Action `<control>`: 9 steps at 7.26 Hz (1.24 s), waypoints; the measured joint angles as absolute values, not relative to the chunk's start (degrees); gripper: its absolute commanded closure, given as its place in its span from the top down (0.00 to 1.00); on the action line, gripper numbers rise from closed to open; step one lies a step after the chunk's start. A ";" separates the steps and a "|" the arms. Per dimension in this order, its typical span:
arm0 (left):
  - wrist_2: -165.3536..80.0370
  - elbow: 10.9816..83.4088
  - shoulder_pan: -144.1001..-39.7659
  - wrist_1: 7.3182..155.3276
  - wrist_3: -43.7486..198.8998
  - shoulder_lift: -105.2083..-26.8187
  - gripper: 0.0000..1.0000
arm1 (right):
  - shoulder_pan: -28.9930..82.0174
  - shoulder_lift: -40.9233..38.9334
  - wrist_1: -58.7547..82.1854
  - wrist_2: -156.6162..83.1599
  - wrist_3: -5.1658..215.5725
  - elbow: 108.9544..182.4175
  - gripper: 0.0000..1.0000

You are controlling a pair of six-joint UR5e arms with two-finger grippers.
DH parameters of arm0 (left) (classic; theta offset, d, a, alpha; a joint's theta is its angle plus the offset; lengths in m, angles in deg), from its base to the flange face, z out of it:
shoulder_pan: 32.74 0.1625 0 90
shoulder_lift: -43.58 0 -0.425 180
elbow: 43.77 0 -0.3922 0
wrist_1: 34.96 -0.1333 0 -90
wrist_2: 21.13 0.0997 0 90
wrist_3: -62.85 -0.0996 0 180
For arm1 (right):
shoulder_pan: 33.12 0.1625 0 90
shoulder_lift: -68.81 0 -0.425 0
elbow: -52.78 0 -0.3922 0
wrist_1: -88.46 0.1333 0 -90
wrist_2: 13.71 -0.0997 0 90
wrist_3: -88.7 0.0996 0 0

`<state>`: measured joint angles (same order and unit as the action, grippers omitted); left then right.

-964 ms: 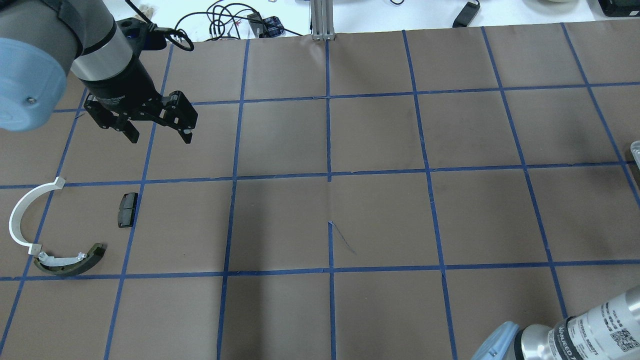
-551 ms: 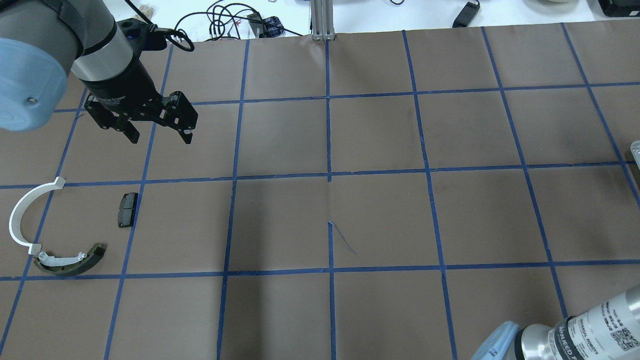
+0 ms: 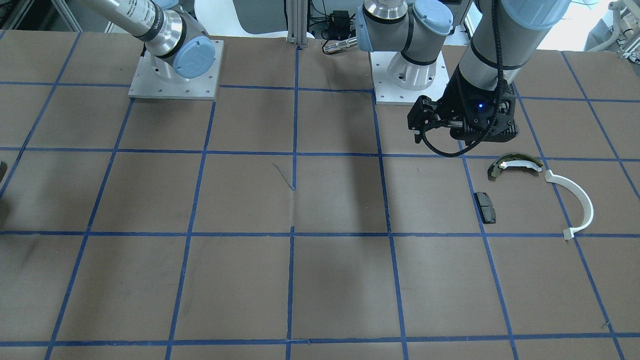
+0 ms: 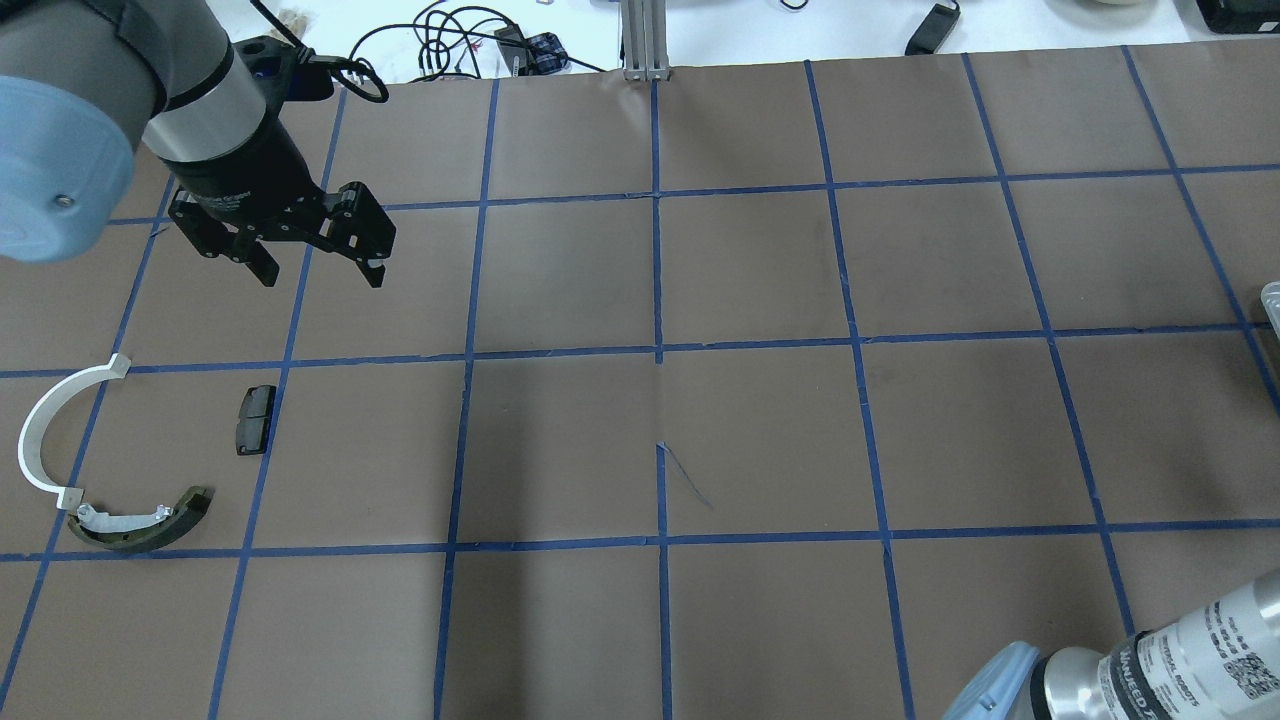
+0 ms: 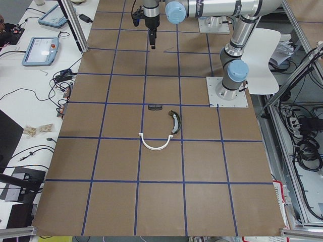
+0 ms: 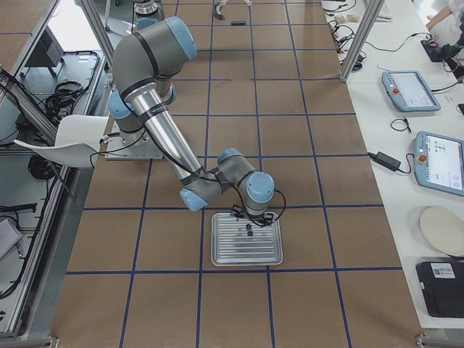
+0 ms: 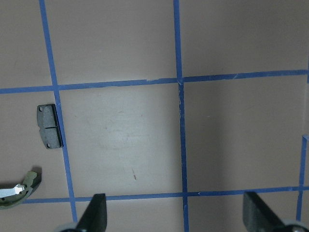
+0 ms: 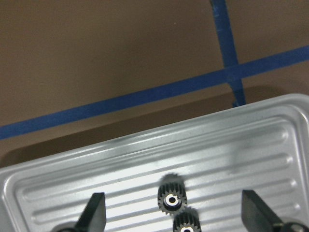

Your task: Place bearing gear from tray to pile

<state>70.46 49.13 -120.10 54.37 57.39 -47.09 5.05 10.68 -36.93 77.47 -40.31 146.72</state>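
On the right gripper the fingers stand wide apart and hold nothing. They hang above the ribbed metal tray, and a small dark bearing gear lies on the tray floor almost midway between the two tips. A second gear sits just beside it, toward the wrist. The tray lies at the far right end of the table, well apart from the pile. The left gripper also has its fingers spread and empty, poised over bare brown paper at the left of the table. Farther left than that gripper lies the pile: the black pad, the white arc and the olive-and-white shoe, loosely grouped and none of them touching the gripper. The step in hand looks like the pick itself, with no gear grasped yet. The next move probably calls for a straight descent so the fingers straddle the centred gear alone. They would then close without nudging or catching its neighbour, and a long carry leftward to the pile would follow.
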 measured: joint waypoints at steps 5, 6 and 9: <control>69.99 49.10 -120.28 53.70 57.41 -47.43 1.00 | 5.00 10.97 -39.03 77.80 -47.24 148.14 1.00; 69.91 49.07 -120.43 53.74 57.43 -47.22 1.00 | 4.97 11.30 -39.34 77.94 -47.24 148.15 1.00; 70.11 49.04 -120.54 54.01 57.04 -46.52 1.00 | 4.72 12.22 -41.64 78.11 -47.05 148.21 0.46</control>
